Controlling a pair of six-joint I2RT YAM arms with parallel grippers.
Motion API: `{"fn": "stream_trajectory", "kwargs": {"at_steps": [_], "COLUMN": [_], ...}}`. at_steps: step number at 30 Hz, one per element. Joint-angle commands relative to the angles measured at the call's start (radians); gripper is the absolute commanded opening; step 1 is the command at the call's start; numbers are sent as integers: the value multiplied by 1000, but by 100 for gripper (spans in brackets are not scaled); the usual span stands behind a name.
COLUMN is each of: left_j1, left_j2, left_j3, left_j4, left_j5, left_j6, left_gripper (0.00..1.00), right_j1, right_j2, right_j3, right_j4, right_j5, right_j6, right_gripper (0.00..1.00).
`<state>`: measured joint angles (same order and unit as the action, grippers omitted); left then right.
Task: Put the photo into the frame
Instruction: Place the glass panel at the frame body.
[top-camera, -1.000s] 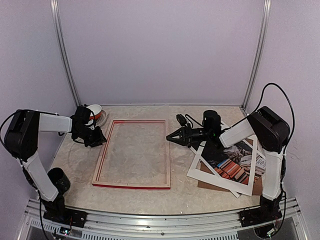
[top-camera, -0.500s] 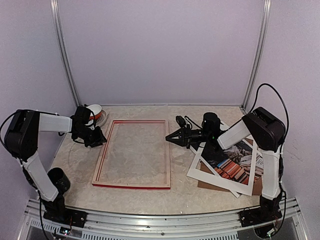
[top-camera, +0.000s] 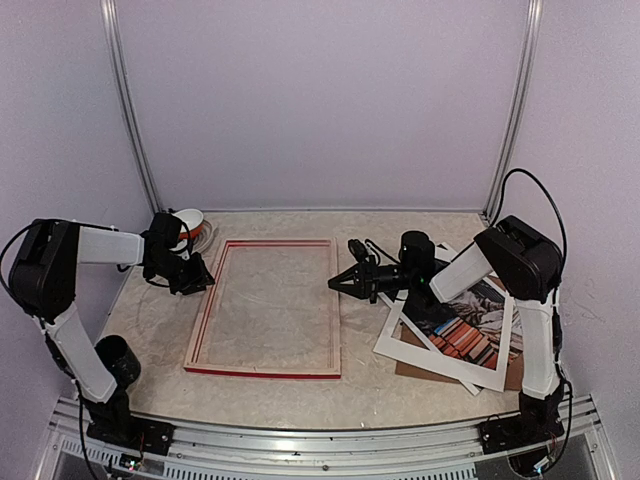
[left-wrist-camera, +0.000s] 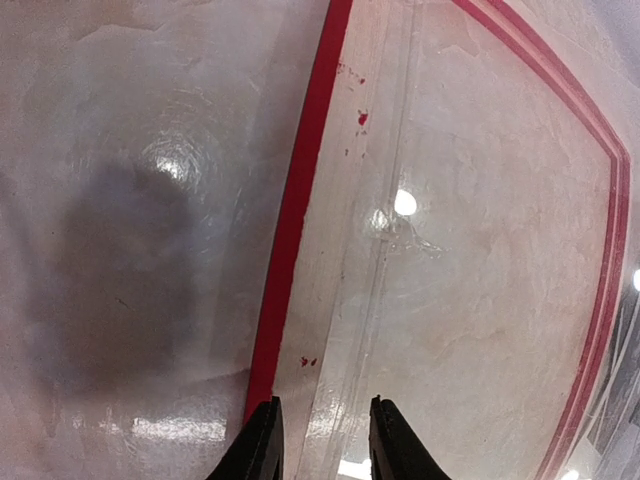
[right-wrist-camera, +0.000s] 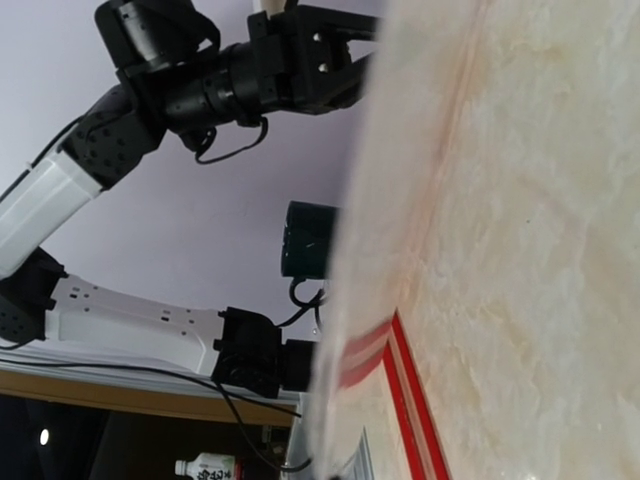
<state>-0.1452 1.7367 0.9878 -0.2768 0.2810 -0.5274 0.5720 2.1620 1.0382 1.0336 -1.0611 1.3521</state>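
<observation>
Shifted leftward and slightly nearer since a second ago: right gripper, fingers closed together, tips now well above the table, holding up the edge of the frame's clear sheet. Opposite, near the frame's far-left corner, left gripper unmoved, its fingertips a narrow gap apart over the left rail. Impossible to tell whether clamped or merely pressing; probably pinning the frame against sliding. Frame itself flat on the marbled table, pale wood back up, red edging showing. Further right, under the right arm: photo, face up, askew on a brown backing board, apart from the frame, not yet picked up.
</observation>
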Motion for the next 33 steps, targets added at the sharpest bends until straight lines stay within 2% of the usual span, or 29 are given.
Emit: {"fn": "stream_trajectory", "kwargs": {"at_steps": [1,4,14,22,33], "left_j1": [2,2,-4,-17,-36], "left_j2": [13,17,21,37,58], "left_j3": [-11,-11,-11,-8,-6], "left_j4": [20,18,18,17,13], "left_j5": [12,15,21,31,32], "left_j6": [-4,-3,-2,3,3], "left_gripper": [30,30,30,30,30], "right_j1": [12,20,35,44,51], "right_j2": [8,11,63,76,132], "right_j3": [45,57,96,115,103], "right_j4": [-48,-106,-113,-206,-33], "right_j5": [-2,1,1,16,-14], "right_j6": [-72,-114,-115,-177,-10], "right_gripper": [0,0,0,0,0]}}
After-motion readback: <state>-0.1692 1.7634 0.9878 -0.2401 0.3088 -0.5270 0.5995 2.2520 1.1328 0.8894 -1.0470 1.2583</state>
